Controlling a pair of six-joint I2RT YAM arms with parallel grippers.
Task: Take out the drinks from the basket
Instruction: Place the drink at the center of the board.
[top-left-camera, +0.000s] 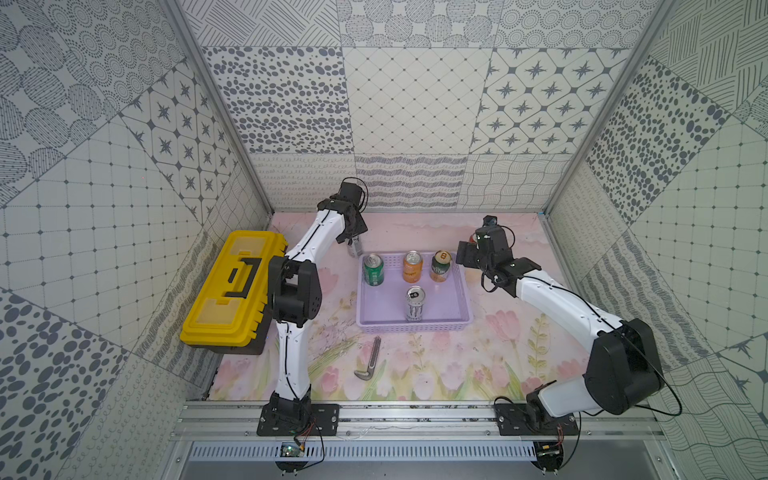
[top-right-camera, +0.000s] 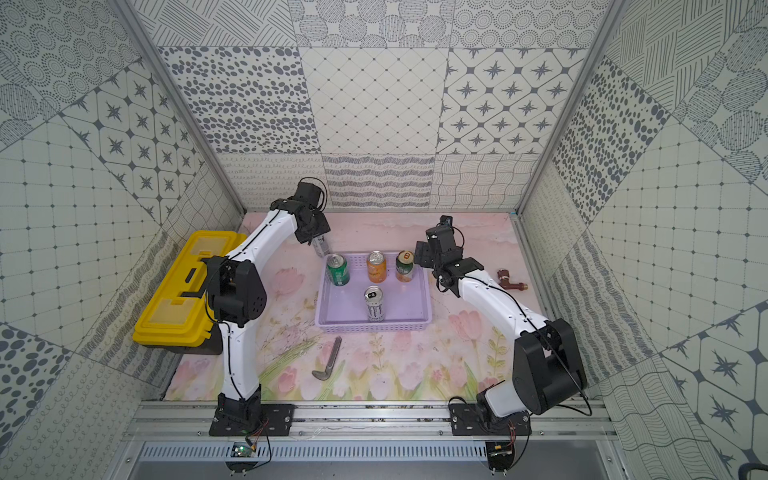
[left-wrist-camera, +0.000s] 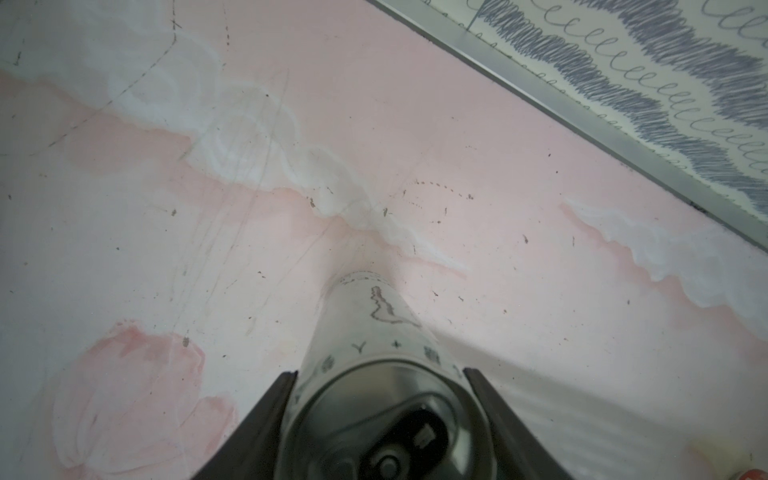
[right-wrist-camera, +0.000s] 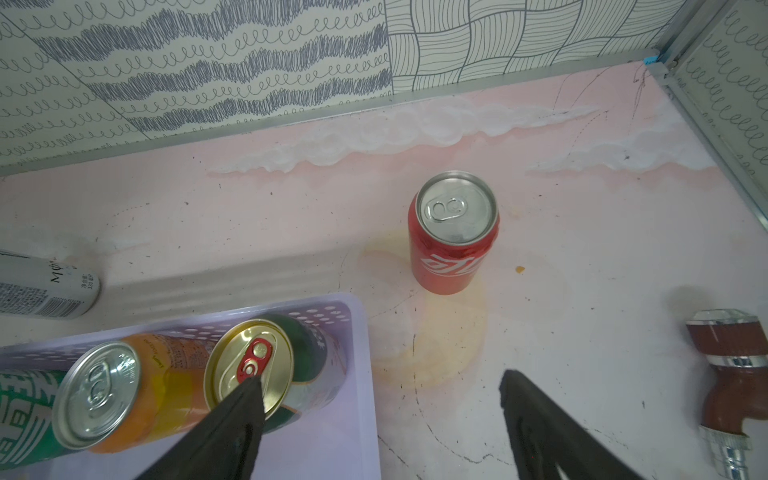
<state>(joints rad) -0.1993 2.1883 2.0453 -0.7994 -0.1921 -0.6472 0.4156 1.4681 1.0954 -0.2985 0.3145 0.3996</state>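
Observation:
The lavender basket (top-left-camera: 415, 328) holds a green can (top-left-camera: 373, 270), an orange can (top-left-camera: 412, 267), a dark green gold-topped can (top-left-camera: 440, 266) and a taller silver-white can (top-left-camera: 414, 305). Another silver-white can (left-wrist-camera: 374, 328) stands on the mat just behind the basket's far left corner. My left gripper (left-wrist-camera: 380, 372) has a finger close on each side of its top; whether they press it I cannot tell. A red can (right-wrist-camera: 453, 237) stands on the mat beyond the far right corner. My right gripper (right-wrist-camera: 380, 378) hangs open over that corner, one finger above the gold-topped can (right-wrist-camera: 257, 365).
A yellow toolbox (top-left-camera: 230, 291) sits at the left, close to my left arm. A hooked metal tool (top-left-camera: 371, 361) lies in front of the basket. A brown tap fitting (right-wrist-camera: 727, 365) lies at the right. The back wall is close behind both grippers.

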